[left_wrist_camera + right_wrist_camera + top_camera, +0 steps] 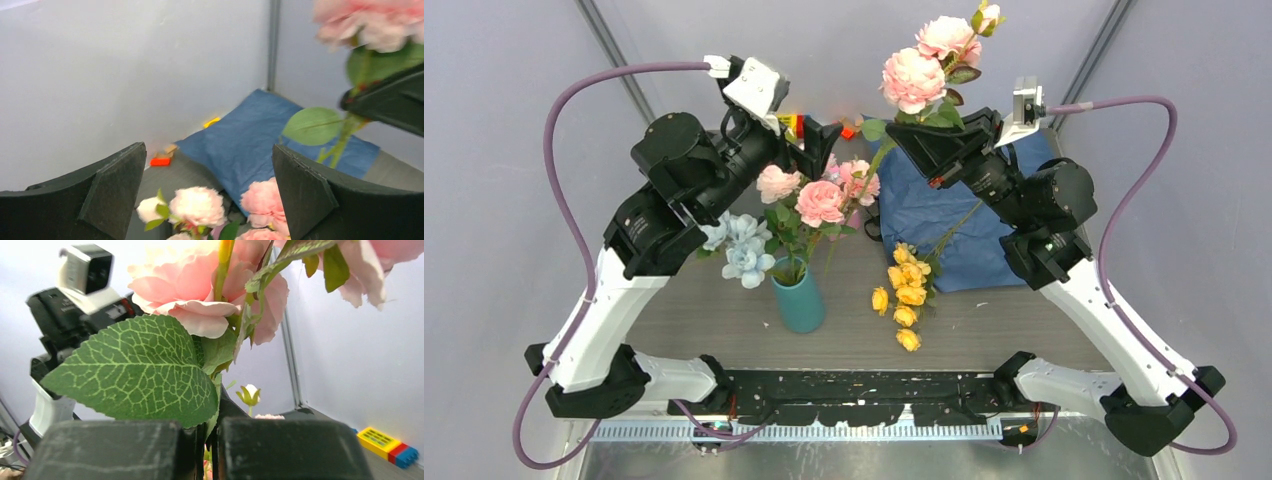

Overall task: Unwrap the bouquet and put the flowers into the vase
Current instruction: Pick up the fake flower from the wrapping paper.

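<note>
The teal vase (pixel 800 300) holds pink and pale blue flowers (pixel 820 203). The left claw (pixel 207 185) hangs spread above them. The right claw (pixel 212 440) pinches a pink-flowered stem (pixel 912 80).

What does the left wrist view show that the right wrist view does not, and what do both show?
Only the left wrist view: the open left gripper and the blue paper wrap. Only the right wrist view: the left arm's wrist camera. Both: the right gripper shut on a pink flower stem with a large green leaf.
</note>
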Action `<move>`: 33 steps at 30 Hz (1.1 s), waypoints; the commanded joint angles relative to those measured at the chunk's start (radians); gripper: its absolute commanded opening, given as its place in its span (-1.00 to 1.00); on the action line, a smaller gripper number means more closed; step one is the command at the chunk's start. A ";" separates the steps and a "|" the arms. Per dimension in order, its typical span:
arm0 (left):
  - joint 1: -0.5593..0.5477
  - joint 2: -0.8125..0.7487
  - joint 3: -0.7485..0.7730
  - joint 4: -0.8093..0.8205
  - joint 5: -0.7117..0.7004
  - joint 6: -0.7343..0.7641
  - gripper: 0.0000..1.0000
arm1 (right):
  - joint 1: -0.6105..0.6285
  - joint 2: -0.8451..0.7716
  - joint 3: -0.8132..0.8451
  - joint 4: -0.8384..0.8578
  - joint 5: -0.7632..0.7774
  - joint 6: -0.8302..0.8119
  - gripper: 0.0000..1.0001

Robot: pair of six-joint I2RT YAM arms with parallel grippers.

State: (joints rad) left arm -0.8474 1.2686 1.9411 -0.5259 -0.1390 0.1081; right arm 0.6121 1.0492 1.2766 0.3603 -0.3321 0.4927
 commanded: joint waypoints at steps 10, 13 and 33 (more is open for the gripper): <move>0.029 -0.150 -0.252 0.201 -0.338 0.084 0.99 | 0.155 0.016 0.126 0.044 0.103 -0.120 -1.00; 0.030 -0.172 -0.281 0.215 -0.358 0.091 0.99 | 0.159 -0.020 0.149 -0.064 0.148 -0.161 -1.00; 0.031 -0.199 -0.357 0.277 -0.433 0.134 0.99 | 0.160 0.065 0.335 -0.110 -0.067 0.013 -1.00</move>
State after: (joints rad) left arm -0.8223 1.0824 1.5879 -0.3176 -0.5537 0.2405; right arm 0.7650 1.0557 1.5913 0.1642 -0.3649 0.4713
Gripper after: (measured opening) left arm 0.995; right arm 0.051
